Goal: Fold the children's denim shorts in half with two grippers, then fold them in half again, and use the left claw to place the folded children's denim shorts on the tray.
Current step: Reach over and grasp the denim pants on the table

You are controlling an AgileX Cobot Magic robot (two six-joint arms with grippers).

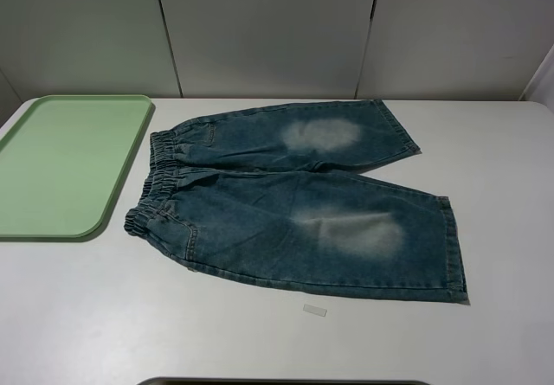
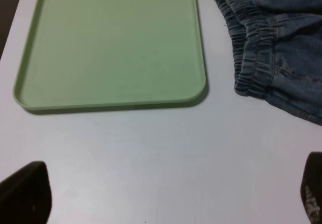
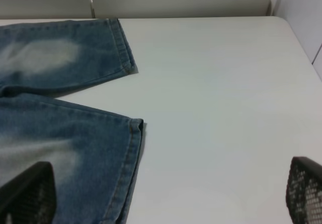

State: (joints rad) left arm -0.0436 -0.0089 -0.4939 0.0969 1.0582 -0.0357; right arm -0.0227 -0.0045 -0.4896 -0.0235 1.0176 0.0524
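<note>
Fingers on your left claw are spread wide, with nothing between them but white table. Same deal on the right gripper: fingers wide apart, gripping nothing. One hangs over a leg of the blue-washed children's denim shorts, well above it, not touching. Ahead of the left fingers sits the flat light-green plastic tray, with the gathered elastic waistband just beside it. Only the high camera gives you the whole shorts: flat, unfolded, a faded whitish patch on each leg, and a small whitish tape strip near one leg.
</note>
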